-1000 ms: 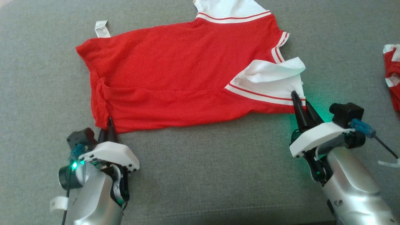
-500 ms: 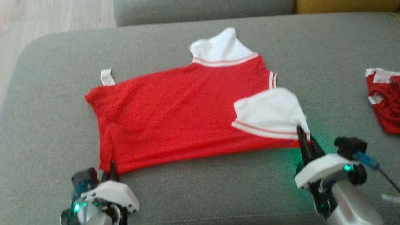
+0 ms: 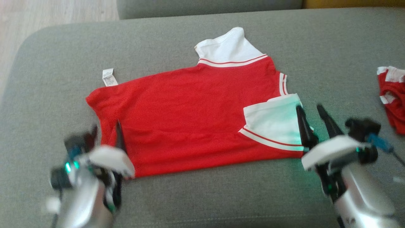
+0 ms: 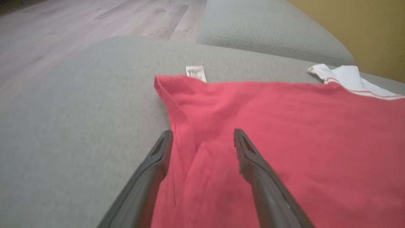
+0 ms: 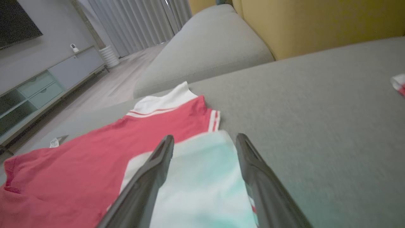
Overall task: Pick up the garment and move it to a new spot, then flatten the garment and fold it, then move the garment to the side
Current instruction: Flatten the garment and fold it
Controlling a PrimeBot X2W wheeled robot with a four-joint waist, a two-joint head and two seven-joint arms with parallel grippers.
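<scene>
The garment is a red shirt with white sleeves and red-striped trim, spread flat on the grey sofa cushion. Its care label sticks out at the far left corner. My left gripper is open over the shirt's near left corner, a fold of red cloth lying between its fingers. My right gripper is open above the near white sleeve, which lies folded onto the body. Nothing is gripped.
A second red and white cloth lies bunched at the cushion's right edge. Another grey cushion sits behind, with wood floor to the far left. A yellow sofa backrest stands at the back.
Both grippers have opened and let go of the shirt's near edge, which now lies flat. The head camera has tilted, so the whole picture shifted down.
</scene>
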